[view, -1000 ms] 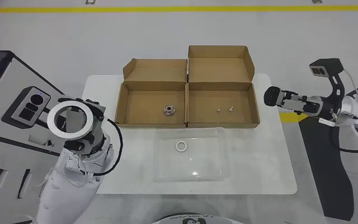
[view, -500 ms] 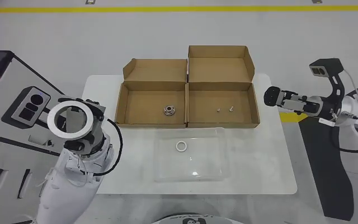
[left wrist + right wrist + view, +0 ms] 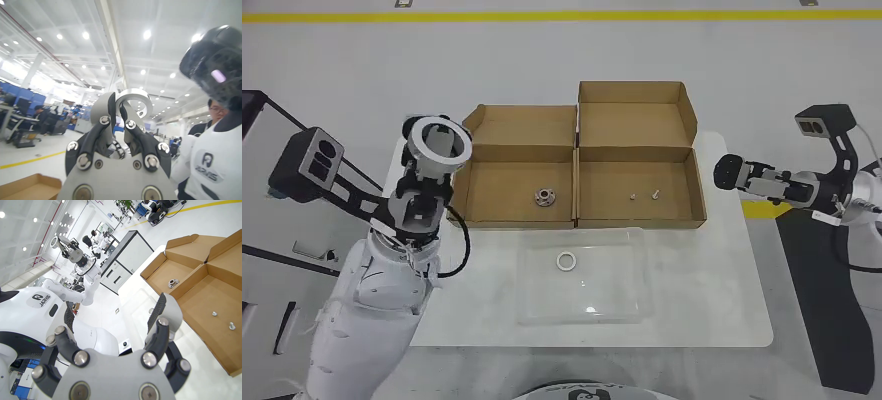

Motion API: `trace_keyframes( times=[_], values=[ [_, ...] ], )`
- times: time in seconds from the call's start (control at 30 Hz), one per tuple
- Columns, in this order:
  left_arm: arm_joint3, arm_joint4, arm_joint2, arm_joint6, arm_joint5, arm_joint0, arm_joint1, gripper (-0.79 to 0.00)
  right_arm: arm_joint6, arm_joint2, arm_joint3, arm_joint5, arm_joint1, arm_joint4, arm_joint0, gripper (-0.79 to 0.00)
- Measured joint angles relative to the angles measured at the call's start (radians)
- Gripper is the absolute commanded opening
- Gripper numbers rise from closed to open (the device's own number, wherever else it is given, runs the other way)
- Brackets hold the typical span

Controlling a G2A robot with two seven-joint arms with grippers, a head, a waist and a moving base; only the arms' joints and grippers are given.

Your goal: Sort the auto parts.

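White table (image 3: 712, 290) holds two cardboard boxes (image 3: 492, 195) and a clear tray (image 3: 622, 290).

**No lettering I can read on the table**

I find no word, number or label that I can read on the cardboard boxes (image 3: 492, 195), the clear tray (image 3: 627, 300) or the bare worktop (image 3: 722, 300). The metal ring (image 3: 146, 103) clamped in my left end effector (image 3: 117, 106) carries no stamp I can make out. The markings I see are a plain yellow line (image 3: 562, 16) across the floor, without characters, and the word "JARVIS" on my chest.
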Motion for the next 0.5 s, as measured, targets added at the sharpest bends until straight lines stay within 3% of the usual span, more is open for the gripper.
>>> trace_keyframes(
  times=[0.13,0.23,0.5],
  values=[
    [-0.017,0.096,0.011,-0.081,0.172,-0.038,-0.005,-0.785,0.000,0.000,0.000,0.000,0.000,0.000,0.000,0.000],
    [-0.037,0.173,0.008,-0.198,0.243,-0.059,-0.003,-0.785,0.000,0.000,0.000,0.000,0.000,0.000,0.000,0.000],
    [-0.114,0.320,-0.044,-0.644,0.316,-0.099,0.019,-0.785,0.000,0.000,0.000,0.000,0.000,0.000,0.000,0.000]
  ],
)
